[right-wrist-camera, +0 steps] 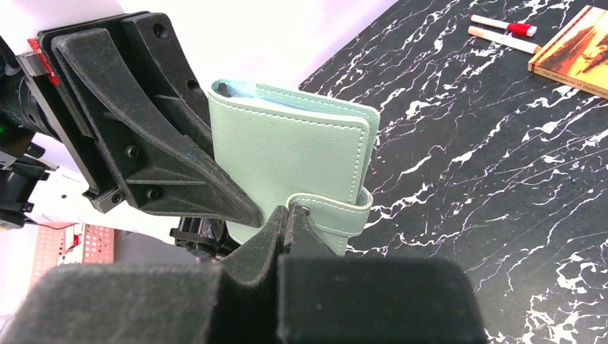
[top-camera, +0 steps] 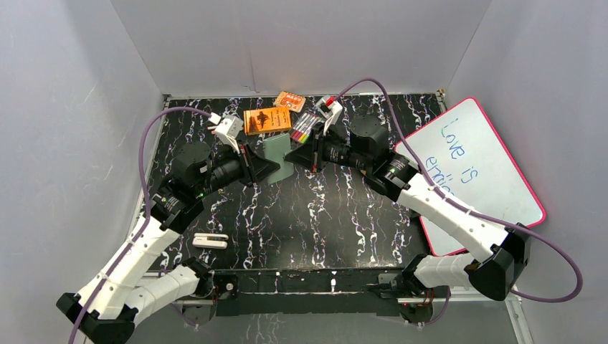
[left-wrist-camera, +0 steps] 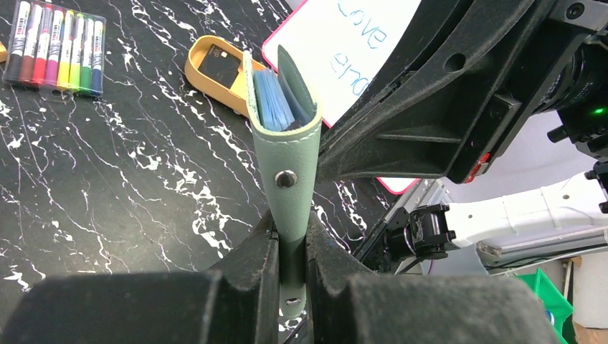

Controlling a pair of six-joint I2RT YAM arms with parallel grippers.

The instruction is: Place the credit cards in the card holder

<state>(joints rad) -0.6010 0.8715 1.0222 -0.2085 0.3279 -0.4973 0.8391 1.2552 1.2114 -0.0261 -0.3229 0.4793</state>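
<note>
Two pincers share one card holder (top-camera: pixel 278 153), which hangs between their tips. The left pincer (left-wrist-camera: pixel 292 247) has its jaws clamped tight on the holder's lower end, just below the snap stud. The right pincer (right-wrist-camera: pixel 287 218) is pinched closed on the snap tab. The holder sticks out ahead of the left fingertips, mouth gaping, with pale blue sleeves showing. Beyond it a dark credit card (left-wrist-camera: pixel 219 61) lies in a tan tray (left-wrist-camera: pixel 193 72). A marker pack (left-wrist-camera: pixel 54 46) lies further left and a whiteboard (left-wrist-camera: pixel 344 50) to the right.
</note>
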